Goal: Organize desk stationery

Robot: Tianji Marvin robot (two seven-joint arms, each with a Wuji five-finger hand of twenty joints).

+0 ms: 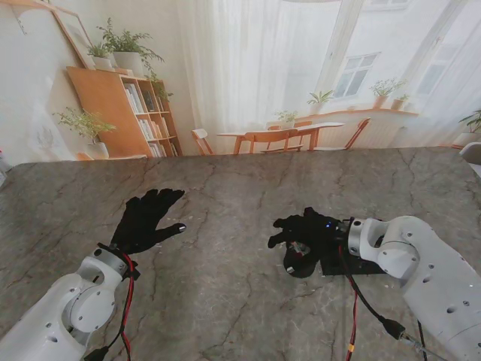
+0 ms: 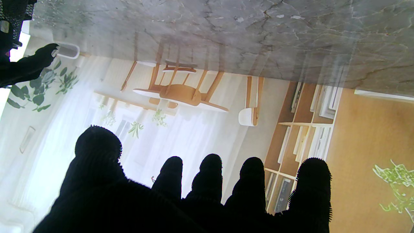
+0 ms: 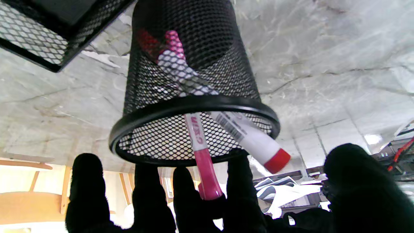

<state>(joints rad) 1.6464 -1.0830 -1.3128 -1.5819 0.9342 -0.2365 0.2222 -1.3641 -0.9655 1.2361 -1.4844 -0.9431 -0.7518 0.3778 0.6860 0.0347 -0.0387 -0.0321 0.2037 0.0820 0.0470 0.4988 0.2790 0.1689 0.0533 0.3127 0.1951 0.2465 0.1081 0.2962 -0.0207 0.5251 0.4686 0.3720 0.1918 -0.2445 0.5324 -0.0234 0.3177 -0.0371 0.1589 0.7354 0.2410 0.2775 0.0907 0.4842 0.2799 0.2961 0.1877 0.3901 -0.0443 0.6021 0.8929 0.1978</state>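
A black mesh pen cup stands on the marble table right of centre. Inside it lean a pink marker and a white marker with a red cap, their ends sticking out over the rim. My right hand hovers over the cup's mouth, fingers spread and thumb well apart. The pink marker's end lies against my fingertips without being pinched. My left hand hovers open above the table to the left, holding nothing.
A black mesh tray sits just beside the cup, under my right wrist. The marble table stretches wide between both hands. Red and black cables hang from both wrists.
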